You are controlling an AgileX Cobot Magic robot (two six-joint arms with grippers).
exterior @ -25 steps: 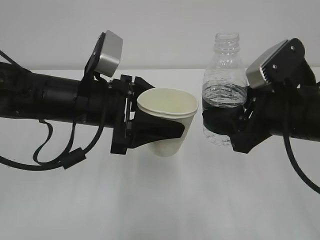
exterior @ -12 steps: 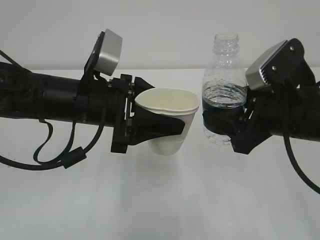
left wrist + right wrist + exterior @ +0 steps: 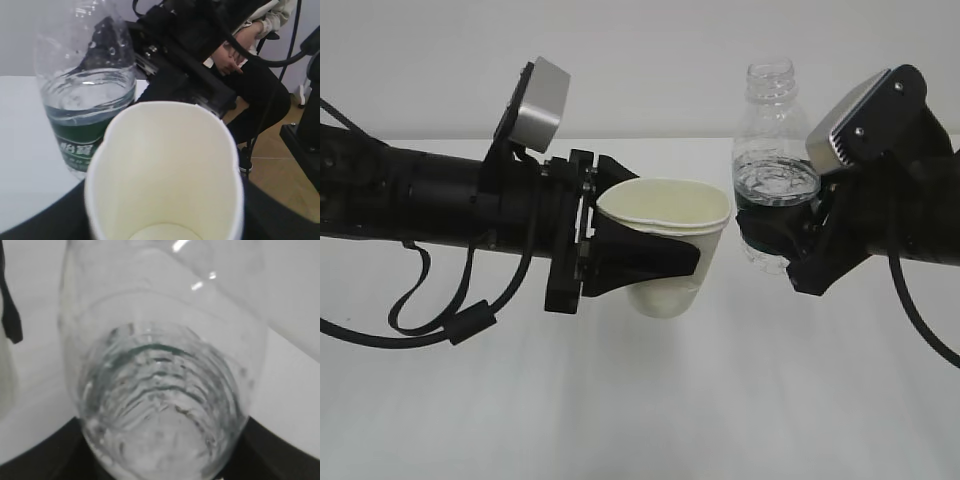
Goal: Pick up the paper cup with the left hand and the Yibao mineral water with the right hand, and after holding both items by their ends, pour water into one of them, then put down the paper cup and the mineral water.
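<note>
My left gripper (image 3: 655,262) is shut on the white paper cup (image 3: 672,240) and holds it in the air, squeezed to an oval and tilted a little. The cup (image 3: 165,170) fills the left wrist view; its cream inside looks dry. My right gripper (image 3: 775,235) is shut on the Yibao mineral water (image 3: 770,150), a clear capless bottle with a dark green label, held upright just right of the cup, leaning slightly toward it. The bottle (image 3: 160,390) fills the right wrist view, and it also shows in the left wrist view (image 3: 85,105) behind the cup. Water stands about halfway up.
The white table (image 3: 640,400) lies below both arms. Black cables (image 3: 420,300) hang under the left arm. In the left wrist view a seated person (image 3: 260,60) and brown floor (image 3: 280,175) show beyond the table edge.
Both grippers are about as high as before. The bottle has moved a little right and begun to lean toward the cup; the cup has shifted slightly right.
</note>
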